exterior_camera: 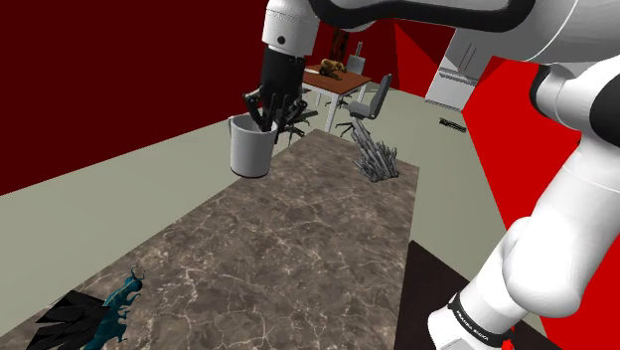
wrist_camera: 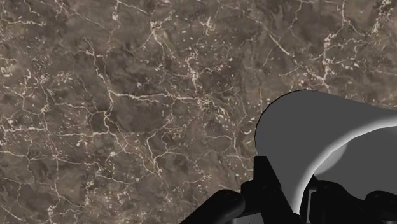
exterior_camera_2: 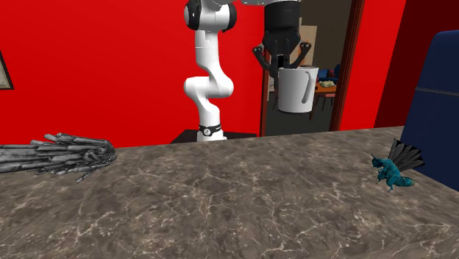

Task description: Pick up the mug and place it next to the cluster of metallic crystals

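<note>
In the shoulder view, a teal and black dragon figurine (exterior_camera: pixel 99 310) sits at the far left, on the near corner of the brown marble table (exterior_camera: pixel 288 249). Further right and higher up hangs the pale grey mug (exterior_camera: pixel 250 149). It is in the air, clear of the tabletop, about upright with its mouth facing up. The black gripper (exterior_camera: pixel 266 123) comes down onto it from above and pinches its wall, one finger inside the rim and one outside. To the right of the mug, the cluster of grey metallic crystals (exterior_camera: pixel 378 159) lies on the table's far end, well apart from the mug. Behind them, on the pale floor, stand a wooden desk (exterior_camera: pixel 336 82) and a grey office chair (exterior_camera: pixel 370 101). The white arm (exterior_camera: pixel 576 149) rises at the right from the dark stand (exterior_camera: pixel 437 283).

In the second exterior view the order runs the other way: crystals at the left on the marble, the lifted mug right of the middle in front of a doorway, then the figurine, then a dark blue piece of furniture (exterior_camera_2: pixel 440 96) at the right edge. The walls are red.

In the wrist view, the fingers (wrist_camera: pixel 265 181) clasp the mug's rim, with veined marble beneath.
</note>
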Action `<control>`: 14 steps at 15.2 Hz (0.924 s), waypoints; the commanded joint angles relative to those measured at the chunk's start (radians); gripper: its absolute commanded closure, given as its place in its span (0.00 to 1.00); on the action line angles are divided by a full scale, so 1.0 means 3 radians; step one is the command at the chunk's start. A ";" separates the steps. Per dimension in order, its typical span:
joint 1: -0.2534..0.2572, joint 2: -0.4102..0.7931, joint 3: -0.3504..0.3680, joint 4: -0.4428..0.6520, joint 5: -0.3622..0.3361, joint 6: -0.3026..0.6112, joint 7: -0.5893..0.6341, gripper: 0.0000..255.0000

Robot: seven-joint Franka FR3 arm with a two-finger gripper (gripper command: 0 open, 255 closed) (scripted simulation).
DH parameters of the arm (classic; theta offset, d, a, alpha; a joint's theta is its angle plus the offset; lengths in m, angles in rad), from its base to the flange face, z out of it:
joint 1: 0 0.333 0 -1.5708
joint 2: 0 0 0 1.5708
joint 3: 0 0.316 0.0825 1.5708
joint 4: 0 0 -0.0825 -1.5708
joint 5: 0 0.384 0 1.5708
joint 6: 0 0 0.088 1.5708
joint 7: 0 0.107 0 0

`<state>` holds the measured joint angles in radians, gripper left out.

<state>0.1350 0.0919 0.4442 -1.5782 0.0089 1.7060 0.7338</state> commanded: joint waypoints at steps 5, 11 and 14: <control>-0.0152 -0.0264 -0.0107 -0.0157 0.0126 -0.0094 -0.0260 1.00; -0.0385 -0.0739 -0.0387 -0.0670 0.0302 -0.0059 -0.0800 1.00; -0.0481 -0.0922 -0.0541 -0.0864 0.0342 -0.0063 -0.1061 1.00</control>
<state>0.0010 -0.1685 0.2979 -1.8202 0.1079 1.6873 0.4444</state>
